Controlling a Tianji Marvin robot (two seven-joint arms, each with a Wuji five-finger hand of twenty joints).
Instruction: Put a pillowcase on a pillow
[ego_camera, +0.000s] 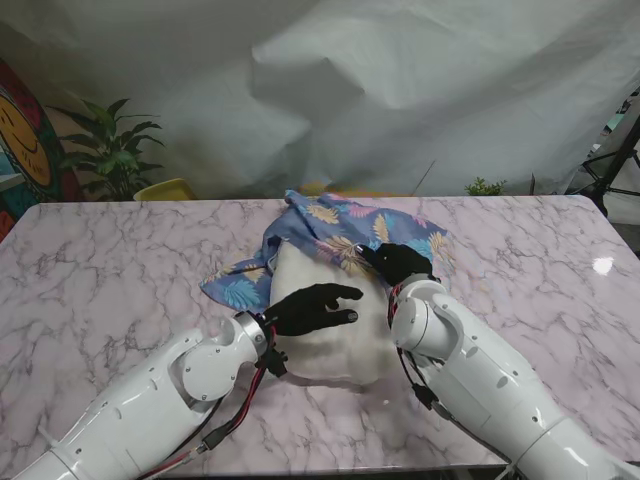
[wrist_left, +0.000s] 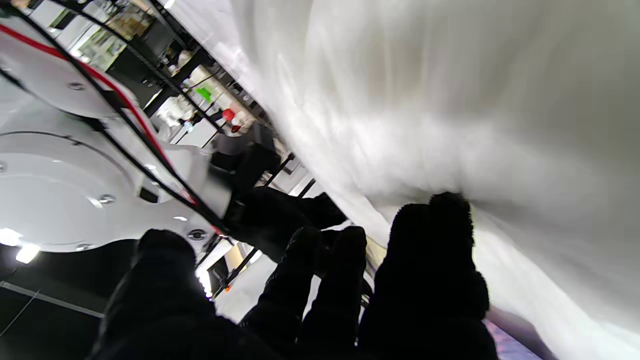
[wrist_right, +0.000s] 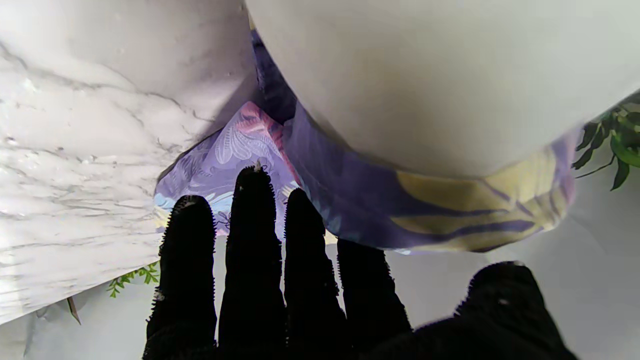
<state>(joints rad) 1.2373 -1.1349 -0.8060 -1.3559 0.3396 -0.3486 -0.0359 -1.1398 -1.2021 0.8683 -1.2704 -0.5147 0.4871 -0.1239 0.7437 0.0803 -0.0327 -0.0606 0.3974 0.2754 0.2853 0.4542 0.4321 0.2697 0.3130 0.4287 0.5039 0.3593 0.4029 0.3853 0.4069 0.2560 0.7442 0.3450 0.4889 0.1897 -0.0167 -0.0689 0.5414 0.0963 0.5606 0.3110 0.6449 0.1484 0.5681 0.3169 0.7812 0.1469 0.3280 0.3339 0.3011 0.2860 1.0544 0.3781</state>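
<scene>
A white pillow (ego_camera: 330, 345) lies in the middle of the marble table (ego_camera: 120, 270), its far end tucked into a blue floral pillowcase (ego_camera: 335, 225) that is bunched up behind it. My left hand (ego_camera: 312, 308) moves on edge over the pillow with its thumb and fingers part open, holding nothing. In the left wrist view the fingertips (wrist_left: 440, 225) press against the pillow (wrist_left: 450, 100). My right hand (ego_camera: 400, 262) sits at the pillow's right side by the pillowcase edge. In the right wrist view its fingers (wrist_right: 250, 240) are straight and apart, near the pillowcase (wrist_right: 350, 190) under the pillow (wrist_right: 425, 75).
A white sheet hangs behind the table. A potted plant (ego_camera: 110, 150) and a yellow object (ego_camera: 165, 188) stand beyond the far left edge. A dark tripod (ego_camera: 610, 160) stands at the far right. The bare marble (wrist_right: 75, 125) extends on both sides.
</scene>
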